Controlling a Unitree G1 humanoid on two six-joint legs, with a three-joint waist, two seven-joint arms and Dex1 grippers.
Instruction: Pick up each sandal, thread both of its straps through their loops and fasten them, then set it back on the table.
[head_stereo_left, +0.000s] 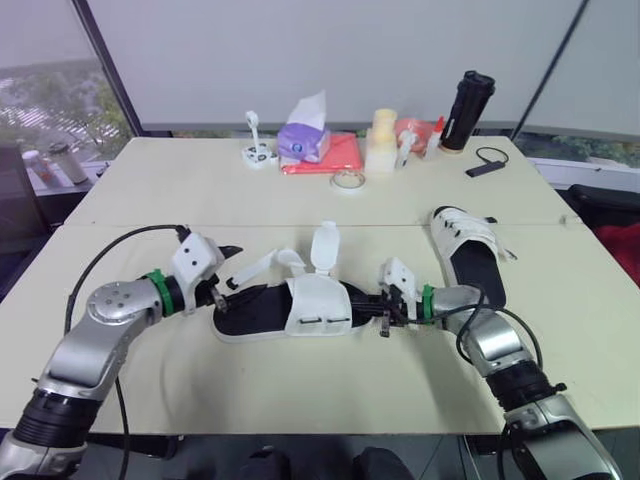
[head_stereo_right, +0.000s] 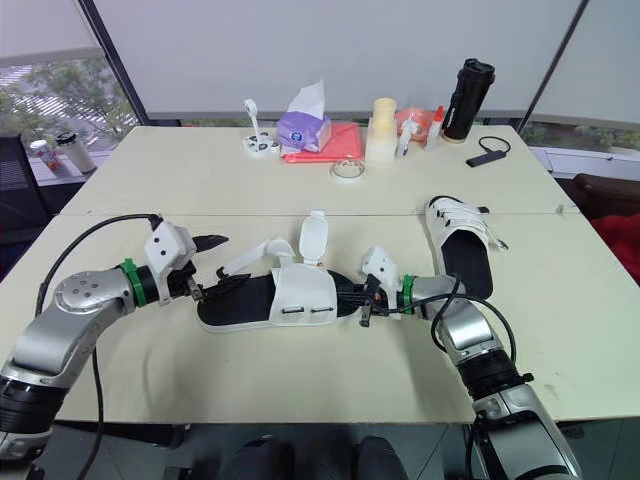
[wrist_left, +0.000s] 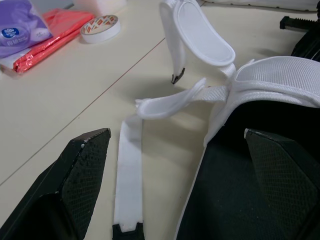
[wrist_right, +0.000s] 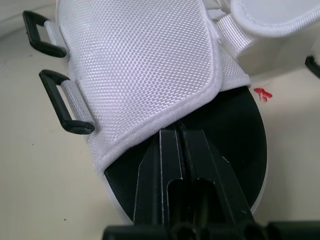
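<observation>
Where the near sandal (head_stereo_left: 320, 305) is lying: flat on the front table (head_stereo_left: 300, 390), stretching between the two grippers.
Straps: both hanging undone; a narrow strap (wrist_left: 129, 175) is trailing flat on the tabletop and a wide flap (wrist_left: 200, 32) is standing up above the white upper.
Loops: two black loops (wrist_right: 62, 107) are sticking out from the upper's edge, with nothing passing through them.
Left gripper (head_stereo_left: 224, 274): fingers spreading wide at the sandal's left end, framing the narrow strap and the black footbed, gripping nothing.
Right gripper (head_stereo_left: 386, 318): fingers pressing together, tips lying over the footbed just beside the upper's rim.
Second sandal (head_stereo_left: 468, 248): lying beyond the right arm, well apart from the first.
Far side: tape roll (head_stereo_left: 347, 180), tissue pack (head_stereo_left: 305, 140) and black bottle (head_stereo_left: 468, 110) sitting near the window.
</observation>
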